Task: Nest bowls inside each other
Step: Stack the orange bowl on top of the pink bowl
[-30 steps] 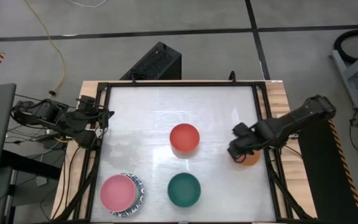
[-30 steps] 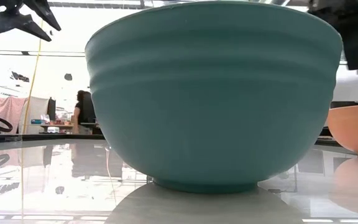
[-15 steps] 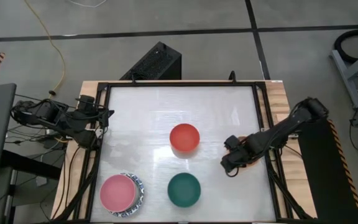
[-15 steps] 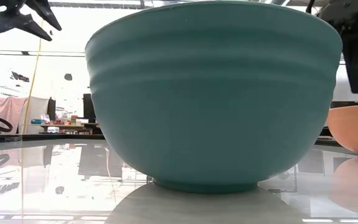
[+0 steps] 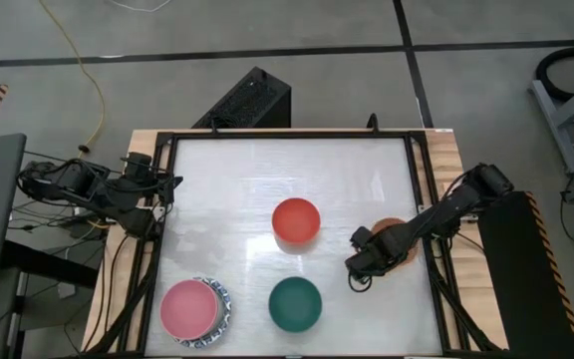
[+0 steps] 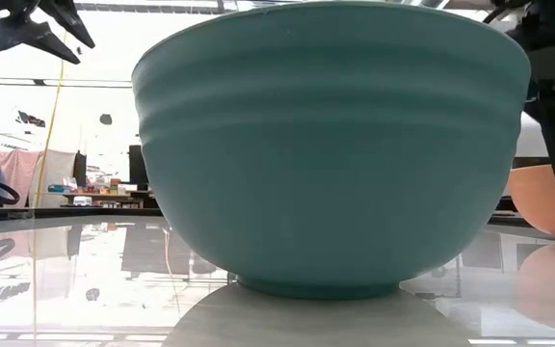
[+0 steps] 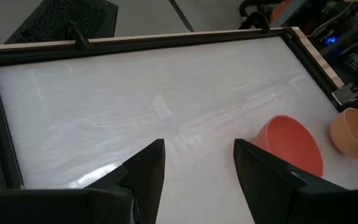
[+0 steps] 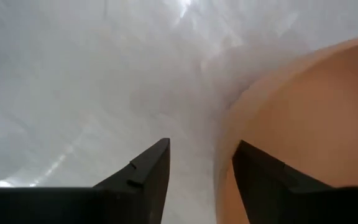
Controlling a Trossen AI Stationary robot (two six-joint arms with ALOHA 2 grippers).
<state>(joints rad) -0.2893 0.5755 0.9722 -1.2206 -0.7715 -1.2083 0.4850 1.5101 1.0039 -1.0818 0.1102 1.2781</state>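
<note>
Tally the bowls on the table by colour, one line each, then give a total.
Red bowl: 1
Dark green bowl: 1
Orange bowl: 1, partly under the right arm
Pink bowl: 1, nested in the stack
Blue-patterned white bowl: at least 1, only a rim showing under the pink one
Total: 5 visible; any more in the stack are hidden.

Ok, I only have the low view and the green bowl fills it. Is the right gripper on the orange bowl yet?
Observer: Not gripping. The right gripper has its jaws open, with the orange bowl rim in the gap, close to one finger.
Operator: Anything nested already?
Observer: Yes, the pink bowl sits inside a blue-patterned bowl, lower left in the high view.
Operator: And the left arm?
Observer: The left gripper waits at the table's left edge, jaws open and empty.
</note>
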